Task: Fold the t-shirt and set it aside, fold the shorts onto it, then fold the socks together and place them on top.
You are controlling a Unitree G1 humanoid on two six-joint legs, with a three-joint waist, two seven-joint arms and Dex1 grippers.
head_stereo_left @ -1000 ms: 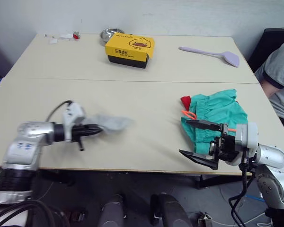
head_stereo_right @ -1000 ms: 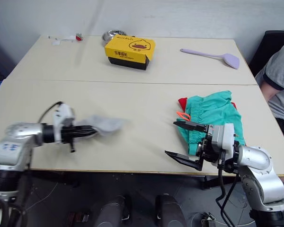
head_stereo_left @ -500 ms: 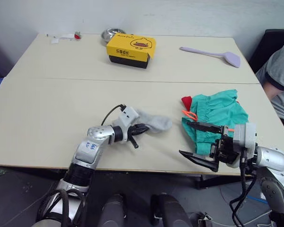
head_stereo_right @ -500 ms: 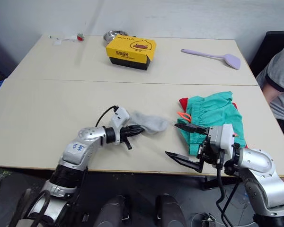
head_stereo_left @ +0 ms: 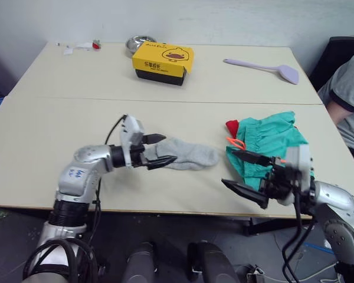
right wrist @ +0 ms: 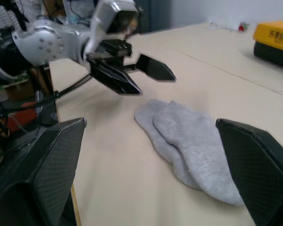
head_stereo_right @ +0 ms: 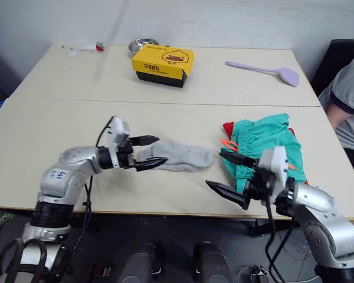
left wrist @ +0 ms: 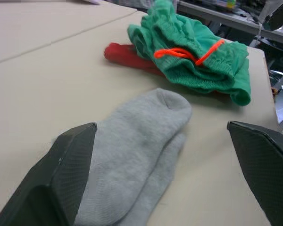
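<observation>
Light grey soft socks (head_stereo_left: 186, 154) lay flat on table; we saw left gripper (head_stereo_left: 159, 150) spread at cuff end, right gripper (head_stereo_left: 248, 174) spread, empty, beside teal-green cloth shorts (head_stereo_left: 271, 141).

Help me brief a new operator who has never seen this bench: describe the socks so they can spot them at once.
On the beige table, look at the near half, midway between the two arms. The socks lie flat there, one on the other, just left of the teal shorts piled on the red t-shirt. They are the only soft, plain light grey item, and far smaller than either garment.
</observation>
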